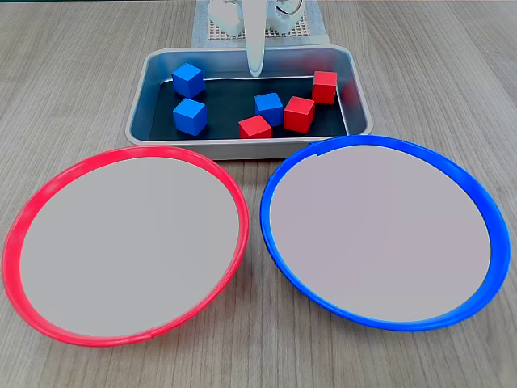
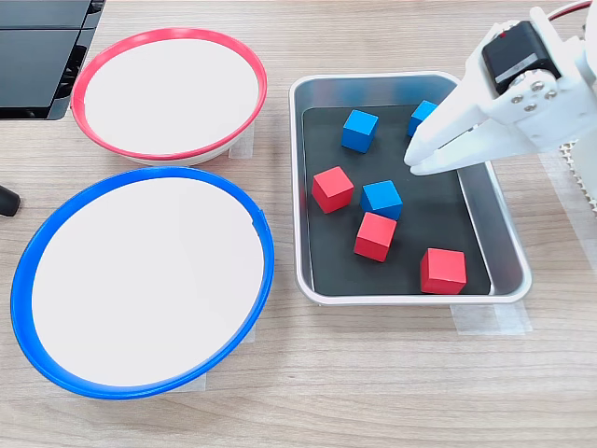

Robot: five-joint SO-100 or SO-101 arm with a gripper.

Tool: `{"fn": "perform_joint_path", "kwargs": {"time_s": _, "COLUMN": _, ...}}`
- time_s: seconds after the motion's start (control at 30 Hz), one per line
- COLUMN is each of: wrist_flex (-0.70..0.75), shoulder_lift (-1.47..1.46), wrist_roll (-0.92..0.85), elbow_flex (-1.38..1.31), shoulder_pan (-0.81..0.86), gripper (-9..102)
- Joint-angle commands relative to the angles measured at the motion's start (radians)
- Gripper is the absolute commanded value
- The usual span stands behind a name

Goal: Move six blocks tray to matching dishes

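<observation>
The silver tray (image 1: 242, 146) (image 2: 396, 299) holds all six blocks, three blue and three red. In a fixed view, two blue blocks (image 1: 187, 79) (image 1: 191, 116) lie at the left. A third blue block (image 1: 268, 108) sits mid-tray among three red blocks (image 1: 254, 127) (image 1: 299, 114) (image 1: 325, 86). My white gripper (image 1: 256, 71) (image 2: 411, 162) hangs over the tray's back part, shut on nothing. It partly covers one blue block (image 2: 423, 114). The red-rimmed dish (image 1: 125, 242) (image 2: 168, 93) and the blue-rimmed dish (image 1: 386, 234) (image 2: 140, 280) lie empty beside the tray.
A white mesh mat (image 1: 303, 31) lies behind the tray under the arm's base. A dark flat object (image 2: 42, 56) sits beside the red-rimmed dish at the table's edge. Bare wooden table surrounds the dishes.
</observation>
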Motion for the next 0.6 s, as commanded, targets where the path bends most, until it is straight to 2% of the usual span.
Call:
{"fn": "perform_joint_path", "kwargs": {"time_s": 0.0, "wrist_flex": -0.003, "shoulder_lift": 0.023, "wrist_roll": 0.006, "elbow_flex": -0.006, "shoulder_pan": 0.005, "gripper": 0}}
{"fn": "perform_joint_path", "kwargs": {"time_s": 0.2, "wrist_flex": -0.003, "shoulder_lift": 0.025, "wrist_roll": -0.054, "elbow_flex": -0.005, "shoulder_pan": -0.051, "gripper": 0}}
{"fn": "perform_joint_path", "kwargs": {"time_s": 0.4, "wrist_flex": -0.008, "shoulder_lift": 0.021, "wrist_roll": -0.025, "elbow_flex": -0.006, "shoulder_pan": -0.041, "gripper": 0}}
{"fn": "perform_joint_path", "kwargs": {"time_s": 0.47, "wrist_flex": -0.014, "shoulder_lift": -0.052, "wrist_roll": -0.046, "elbow_flex": -0.051, "shoulder_pan": -0.040, "gripper": 0}}
{"fn": "perform_joint_path", "kwargs": {"time_s": 0.57, "wrist_flex": -0.017, "shoulder_lift": -0.324, "wrist_roll": -0.130, "elbow_flex": -0.209, "shoulder_pan": -0.032, "gripper": 0}}
